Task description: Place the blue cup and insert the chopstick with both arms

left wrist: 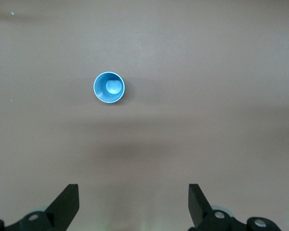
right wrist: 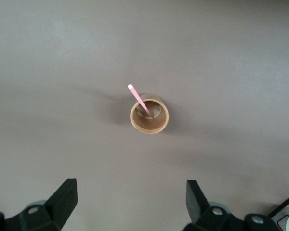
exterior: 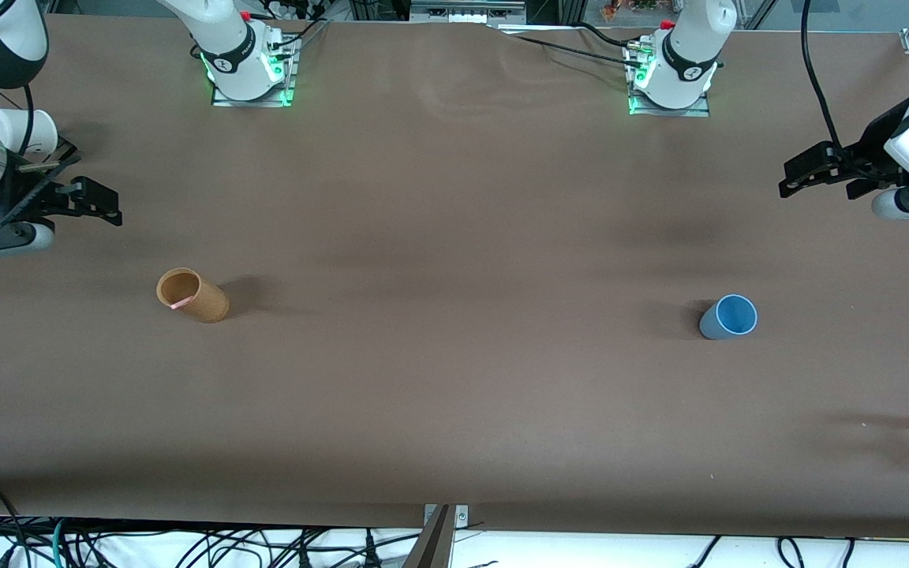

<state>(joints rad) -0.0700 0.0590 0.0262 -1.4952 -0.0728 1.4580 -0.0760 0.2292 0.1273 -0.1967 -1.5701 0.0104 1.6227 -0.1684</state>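
Blue cup (exterior: 728, 317) stands upright on the table (exterior: 454, 379), toward the left arm's end, apart from the left gripper (exterior: 798, 177), which hangs released, fingers spread, holding nothing. Chopstick (right wrist: 140, 101) leans inside the tan cup (exterior: 192, 295), toward the right arm's end; right gripper (exterior: 103, 207) hangs nearby, also released and empty.

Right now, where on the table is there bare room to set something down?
The widest bare patch lies between the tan cup holding the pink stick and the blue cup. The strip nearer the front camera is bare too. Nowhere is crowded.
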